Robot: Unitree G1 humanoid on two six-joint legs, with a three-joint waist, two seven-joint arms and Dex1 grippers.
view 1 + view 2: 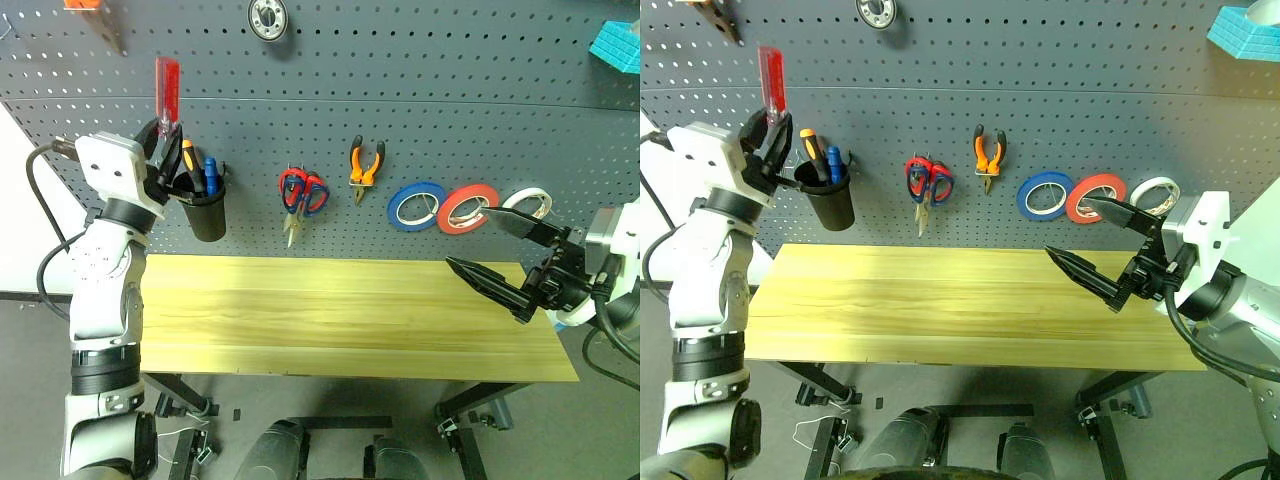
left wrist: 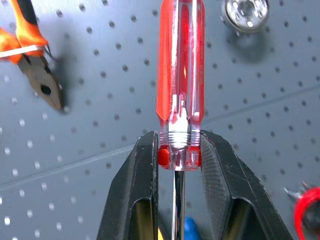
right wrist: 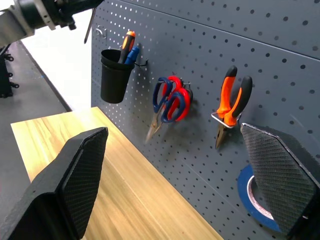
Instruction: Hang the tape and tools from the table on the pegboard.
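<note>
The pegboard point(image 1: 400, 90), dark grey and perforated, is seen spanning the whole back of the scene. Below it the tabletop point(image 1: 340, 320) of pale yellowish wood lies bare.

Already hung on the board, in a row: a black cup point(image 1: 204, 208) with an orange and a blue screwdriver standing in it; red-and-blue-handled scissors point(image 1: 301, 195); the orange-and-black pliers point(image 1: 366, 166); then a blue tape roll point(image 1: 416, 206), the red tape roll point(image 1: 467, 208) and a white tape roll point(image 1: 527, 202), close together, the blue and red appearing to overlap at the edges.

The left pincer point(image 1: 160, 150) is raised close to the board, just above and beside the cup's rim. It is closed on the red-handled screwdriver point(image 2: 181, 75), clamped at the collar where handle meets shaft, handle upright above the fingers, shaft running down between them.

The right pincer point(image 1: 500, 255) is held level over the right end of the tabletop, its fingers spread wide with nothing between them, pointing across towards the hung tools.

Step judged in hand: stowing the screwdriver, apparently the last item, since nothing is left on the tabletop. The black-handled scissors are not made out.

Next move, as judged: the shaft tip is to be aligned over the cup's mouth, clear of the two screwdrivers inside, then lowered and released. Risk: the tip catching the rim or the other handles.
</note>
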